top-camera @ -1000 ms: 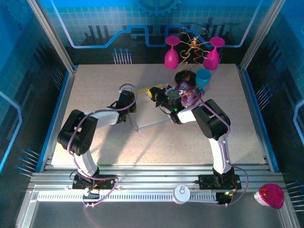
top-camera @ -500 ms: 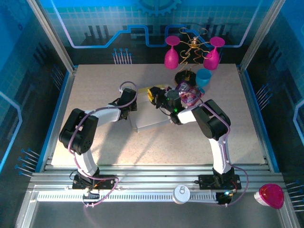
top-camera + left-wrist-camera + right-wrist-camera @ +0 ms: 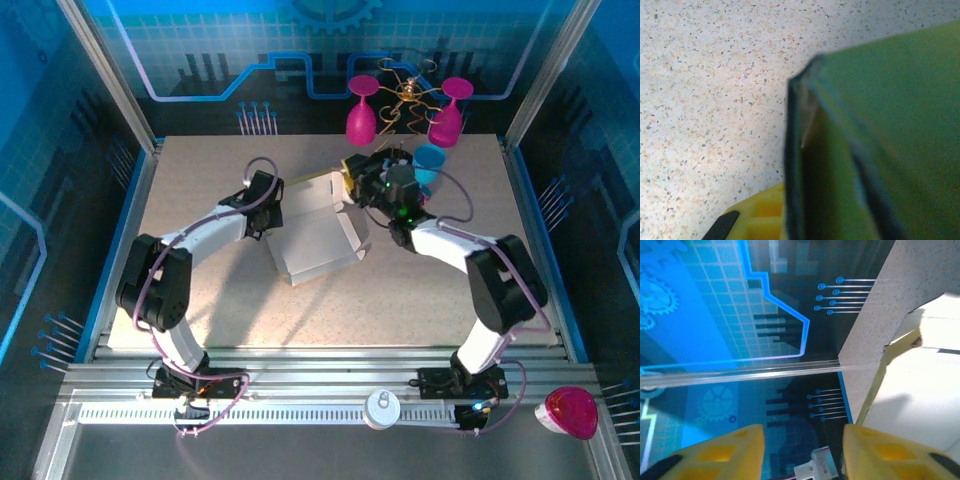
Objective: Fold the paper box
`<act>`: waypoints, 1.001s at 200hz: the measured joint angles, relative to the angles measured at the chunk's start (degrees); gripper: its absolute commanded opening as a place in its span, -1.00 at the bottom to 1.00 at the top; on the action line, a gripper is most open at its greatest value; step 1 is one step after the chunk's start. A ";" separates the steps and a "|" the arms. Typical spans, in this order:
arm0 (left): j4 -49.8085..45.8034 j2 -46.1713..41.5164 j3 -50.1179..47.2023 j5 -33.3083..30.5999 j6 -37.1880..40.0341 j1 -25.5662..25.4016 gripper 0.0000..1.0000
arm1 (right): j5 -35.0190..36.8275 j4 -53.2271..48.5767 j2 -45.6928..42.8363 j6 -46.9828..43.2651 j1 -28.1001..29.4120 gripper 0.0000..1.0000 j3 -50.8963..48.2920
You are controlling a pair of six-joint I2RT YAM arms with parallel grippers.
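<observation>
Top external, speckled table [image 3: 430,290], blue walls [image 3: 180,40], left fingers [image 3: 757,217] pinching paper box [image 3: 315,238], right fingers [image 3: 725,450] apart

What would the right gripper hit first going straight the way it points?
Probably nothing near: the right gripper points past the paper box, which sits off to one side, toward the blue wall panel by the corner post. Depth is hard to judge.

Obj count: paper box [image 3: 318,238] x1, pink goblets [image 3: 360,118] [image 3: 447,120] x2, blue cup [image 3: 430,162] x1, gold wire stand [image 3: 408,95] x1, pink dome [image 3: 570,412] x1, white disc [image 3: 382,407] x1, robot arms [image 3: 200,240] [image 3: 475,258] x2.
</observation>
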 measured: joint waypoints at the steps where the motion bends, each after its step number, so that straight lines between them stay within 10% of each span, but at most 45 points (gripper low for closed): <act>1: -0.39 0.00 0.31 0.22 -0.07 0.09 -1.00 | -0.11 -0.52 -0.20 0.00 -0.09 -0.25 0.13; 86: -23.80 -0.04 15.93 14.71 -1.90 2.49 -1.00 | -0.31 -52.26 -7.76 -25.79 -7.41 -0.30 25.59; 200: -36.98 -3.80 17.81 17.31 -2.01 -0.90 -1.00 | 2.23 -68.81 -5.88 -32.59 -0.98 -0.22 33.70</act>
